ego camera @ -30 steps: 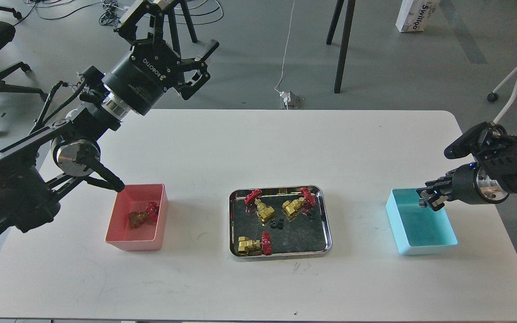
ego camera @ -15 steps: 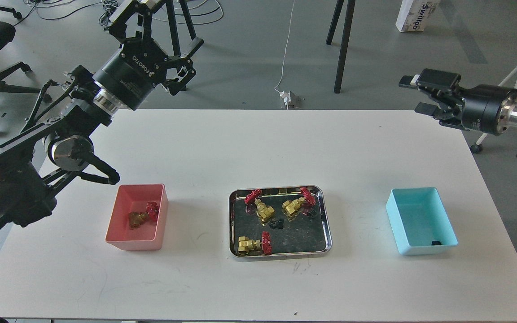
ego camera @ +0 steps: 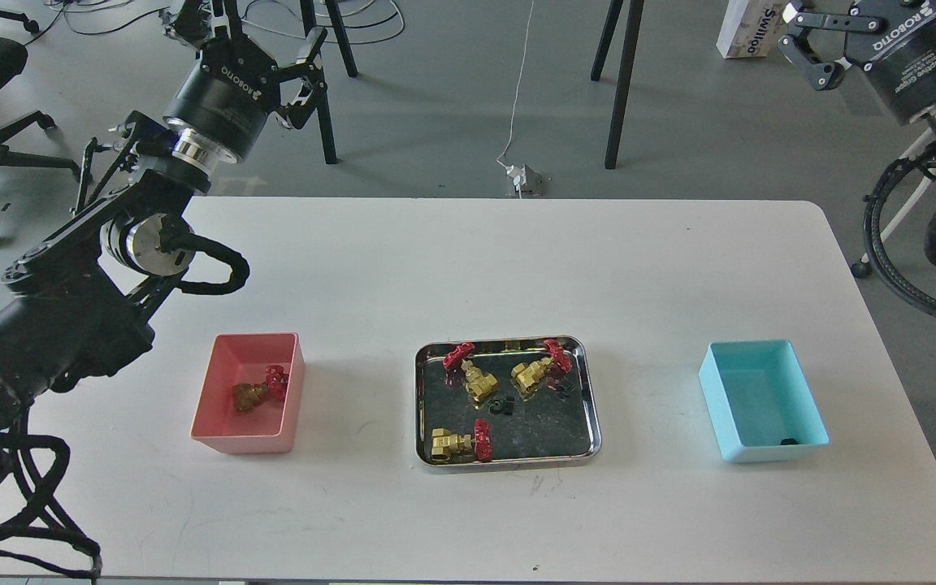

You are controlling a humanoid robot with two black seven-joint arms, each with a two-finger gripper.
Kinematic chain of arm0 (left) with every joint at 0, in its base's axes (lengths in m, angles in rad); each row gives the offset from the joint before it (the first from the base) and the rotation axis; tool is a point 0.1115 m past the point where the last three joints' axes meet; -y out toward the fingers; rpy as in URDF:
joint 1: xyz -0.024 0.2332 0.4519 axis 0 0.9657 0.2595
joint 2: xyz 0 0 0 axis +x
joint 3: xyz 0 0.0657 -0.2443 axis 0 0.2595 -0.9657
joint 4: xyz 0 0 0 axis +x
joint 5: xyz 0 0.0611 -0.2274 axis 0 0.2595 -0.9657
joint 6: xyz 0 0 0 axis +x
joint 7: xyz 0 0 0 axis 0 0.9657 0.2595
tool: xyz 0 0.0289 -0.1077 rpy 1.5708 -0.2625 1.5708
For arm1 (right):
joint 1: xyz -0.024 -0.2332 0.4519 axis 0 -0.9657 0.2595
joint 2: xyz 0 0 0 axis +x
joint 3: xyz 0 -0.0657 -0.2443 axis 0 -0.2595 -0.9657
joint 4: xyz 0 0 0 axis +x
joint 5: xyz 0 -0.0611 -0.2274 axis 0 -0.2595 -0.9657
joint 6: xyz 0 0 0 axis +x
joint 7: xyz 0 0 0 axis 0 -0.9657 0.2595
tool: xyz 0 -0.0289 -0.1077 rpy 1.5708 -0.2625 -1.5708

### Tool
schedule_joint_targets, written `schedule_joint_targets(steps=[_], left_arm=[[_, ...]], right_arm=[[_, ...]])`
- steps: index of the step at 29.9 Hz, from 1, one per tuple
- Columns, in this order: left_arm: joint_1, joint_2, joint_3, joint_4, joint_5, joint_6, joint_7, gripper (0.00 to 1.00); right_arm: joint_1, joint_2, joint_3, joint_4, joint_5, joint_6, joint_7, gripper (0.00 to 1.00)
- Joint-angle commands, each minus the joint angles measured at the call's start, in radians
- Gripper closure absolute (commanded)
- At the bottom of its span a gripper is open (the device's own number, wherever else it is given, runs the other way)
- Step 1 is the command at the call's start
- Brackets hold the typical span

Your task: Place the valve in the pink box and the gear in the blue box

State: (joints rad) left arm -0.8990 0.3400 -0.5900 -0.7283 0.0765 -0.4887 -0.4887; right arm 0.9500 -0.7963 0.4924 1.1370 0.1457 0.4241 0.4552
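1. Three brass valves (ego camera: 476, 379) and small black gears (ego camera: 502, 405) lie in the steel tray (ego camera: 590, 406); one valve sits in the pink box (ego camera: 289, 390) left of the tray, one gear in the blue box (ego camera: 716, 406) to its right.
2. The valves are judged heavy, rigid and smooth-sided, best gripped across the brass body; the gears light and fiddly.
3. The left gripper (ego camera: 261, 36) is raised, spread wide, holding nothing; the right gripper (ego camera: 821, 41) is spread wide too.

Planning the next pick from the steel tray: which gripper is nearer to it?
Left, slightly. The left gripper hangs beyond the table's far-left edge, up-left of the steel tray; the right gripper is farther, off the far-right corner.
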Motion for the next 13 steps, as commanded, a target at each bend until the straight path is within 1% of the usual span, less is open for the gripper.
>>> schedule_joint_targets(steps=[1,4,9,10,12,13], left_arm=[[0.003,0.0,-0.007,-0.019,-0.023,0.0,0.0,0.05],[0.003,0.0,-0.013,-0.026,-0.027,0.0,0.0,0.05],[0.005,-0.006,-0.011,-0.03,-0.027,0.0,0.0,0.05],[0.005,-0.009,-0.011,-0.031,-0.027,0.0,0.0,0.05],[0.008,-0.009,-0.005,-0.037,-0.027,0.0,0.0,0.05],[0.014,-0.009,0.002,-0.037,-0.026,0.0,0.0,0.05]], right_arm=[[-0.029,0.011,0.0,-0.006,0.0,-0.002,0.0,0.0],[-0.059,0.031,0.005,-0.013,0.0,-0.007,0.0,0.0],[-0.111,0.048,0.005,-0.075,0.001,-0.002,0.002,0.0],[-0.129,0.048,0.005,-0.089,0.002,-0.002,0.006,0.0],[-0.154,0.049,0.005,-0.105,0.005,-0.001,0.032,0.0],[-0.163,0.049,0.005,-0.105,0.005,0.001,0.033,0.0]])
